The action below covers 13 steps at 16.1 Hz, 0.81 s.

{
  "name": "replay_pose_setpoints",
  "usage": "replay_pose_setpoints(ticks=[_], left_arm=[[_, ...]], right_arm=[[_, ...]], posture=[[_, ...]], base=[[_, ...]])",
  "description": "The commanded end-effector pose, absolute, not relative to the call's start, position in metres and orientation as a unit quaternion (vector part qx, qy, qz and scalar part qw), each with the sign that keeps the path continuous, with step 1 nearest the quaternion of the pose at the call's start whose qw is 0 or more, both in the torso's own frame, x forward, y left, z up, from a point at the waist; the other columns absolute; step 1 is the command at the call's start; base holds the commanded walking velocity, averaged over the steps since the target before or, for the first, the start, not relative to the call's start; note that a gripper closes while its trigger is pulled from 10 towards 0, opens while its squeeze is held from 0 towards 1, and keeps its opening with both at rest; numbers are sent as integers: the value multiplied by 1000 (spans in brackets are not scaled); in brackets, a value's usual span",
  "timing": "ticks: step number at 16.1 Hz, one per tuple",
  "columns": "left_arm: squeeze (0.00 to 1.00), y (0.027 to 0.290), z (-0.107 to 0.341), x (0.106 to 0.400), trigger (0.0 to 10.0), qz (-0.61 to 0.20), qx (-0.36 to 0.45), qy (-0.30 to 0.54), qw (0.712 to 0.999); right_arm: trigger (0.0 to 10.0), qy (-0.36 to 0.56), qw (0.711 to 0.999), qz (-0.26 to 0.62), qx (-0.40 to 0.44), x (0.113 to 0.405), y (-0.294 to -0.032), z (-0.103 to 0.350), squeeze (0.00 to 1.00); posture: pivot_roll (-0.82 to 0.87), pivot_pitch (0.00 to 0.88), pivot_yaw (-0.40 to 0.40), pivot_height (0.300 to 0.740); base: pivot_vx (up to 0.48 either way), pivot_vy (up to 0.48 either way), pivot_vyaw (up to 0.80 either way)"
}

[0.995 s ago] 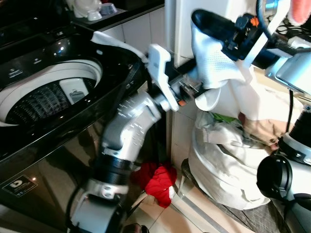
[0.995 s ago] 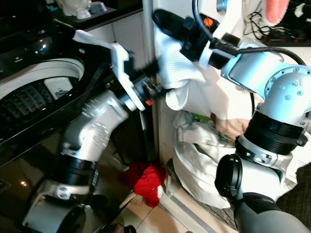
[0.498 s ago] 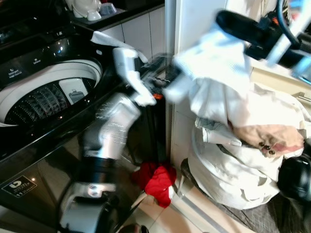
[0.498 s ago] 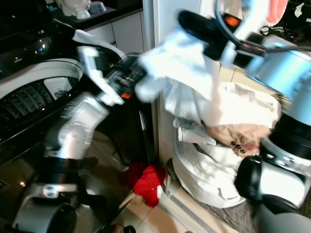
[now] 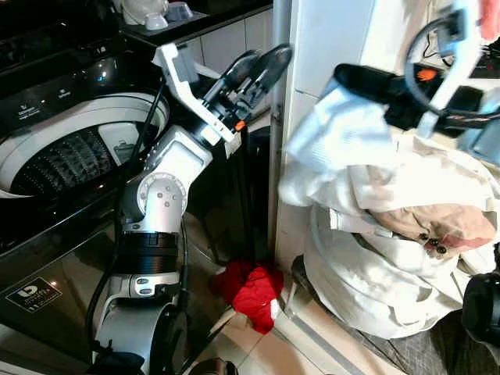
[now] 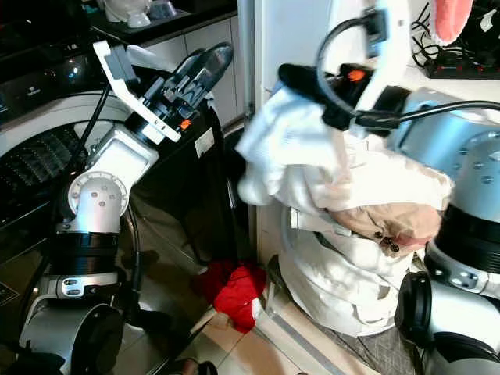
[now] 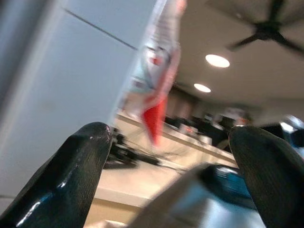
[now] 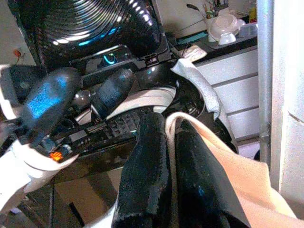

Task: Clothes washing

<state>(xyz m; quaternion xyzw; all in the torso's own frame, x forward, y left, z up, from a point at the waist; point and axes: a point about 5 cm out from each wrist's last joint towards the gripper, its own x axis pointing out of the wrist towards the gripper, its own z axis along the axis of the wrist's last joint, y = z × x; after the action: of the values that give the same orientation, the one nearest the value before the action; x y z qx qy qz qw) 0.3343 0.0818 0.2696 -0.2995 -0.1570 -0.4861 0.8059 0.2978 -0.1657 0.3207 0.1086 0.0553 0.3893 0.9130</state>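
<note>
A: Entry. What did the right gripper [image 8: 164, 166] have?

B: Its two long black fingers were clenched on a white mesh-textured garment [image 5: 332, 144], the cloth pinched between them and draped down the near side. The garment hung as a loose, soft bundle in the air, above the full white fabric laundry bag [image 5: 375, 281] and well short of the black top-loading washing machine [image 5: 78, 148].

A: Why held so high?

B: My judgement: to lift the cloth free of the pile so it would not drag other pieces along on the way to the drum. A beige garment with dark buttons [image 5: 430, 226] lay on top of the bag, just under the hanging cloth.

A: And the left gripper [image 5: 254, 66]?

B: Raised beside the machine's corner, fingers spread apart and released, nothing between them in the left wrist view. Probably kept ready to help with the cloth.

A: Machine state?

B: Lid up. Ribbed dark drum [image 5: 66, 160] inside a white plastic ring, glossy black casing. A crumpled red cloth [image 5: 254, 289] lay on the tiled floor between machine and bag, at risk of being left behind.
</note>
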Motion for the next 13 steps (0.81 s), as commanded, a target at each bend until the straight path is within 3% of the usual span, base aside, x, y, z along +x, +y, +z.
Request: replay_pose_setpoints(ticks=[1,3,5,6,9,13], left_arm=[[1000,70,272,324,10000,-541,-281,-143,780],[1000,62,260,317,10000,-567,-259,-107,774],[1000,59,245,315,10000,-568,-212,-75,791],[0,59,240,316,10000,-561,-192,-67,802],[0,58,233,324,10000,-530,-140,-57,835],[0,48,241,320,10000,-546,-169,-86,816]], right_arm=[[0,44,910,400,98,295,-158,322,0],[0,36,908,404,103,296,-154,324,0],[0,26,909,401,110,298,-152,327,0],[0,21,907,404,116,297,-151,330,0],[0,12,902,416,120,294,-148,334,0],[0,16,892,434,124,290,-138,332,0]], posture=[[-100,0,88,740],[-105,0,90,740],[-107,0,89,740],[-107,0,88,740],[-108,0,88,740],[-113,0,93,740]], base=[[0,0,0],[0,0,0],[0,0,0],[0,0,0],[0,0,0],[0,0,0]])
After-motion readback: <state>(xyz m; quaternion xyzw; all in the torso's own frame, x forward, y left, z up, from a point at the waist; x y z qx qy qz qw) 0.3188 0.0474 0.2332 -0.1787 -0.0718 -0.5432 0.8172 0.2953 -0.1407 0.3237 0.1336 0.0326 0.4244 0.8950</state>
